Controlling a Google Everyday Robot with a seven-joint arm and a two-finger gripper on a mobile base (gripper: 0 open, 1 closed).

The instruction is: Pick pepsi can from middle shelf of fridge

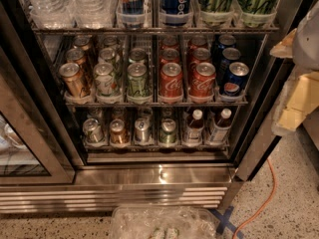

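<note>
The gripper (298,101) hangs at the right edge of the frame, outside the fridge (159,176); whether it is open or closed I cannot tell. Just left of it, at the right end of the middle shelf (149,103), the pepsi can (234,78) stands upright at the front of its lane, beside the red cans (202,80). It is probably full, so fairly heavy, stiff but dentable, and perhaps slick from the cold. The best hold looks to be across the round body at mid height, squeezing gently
</note>
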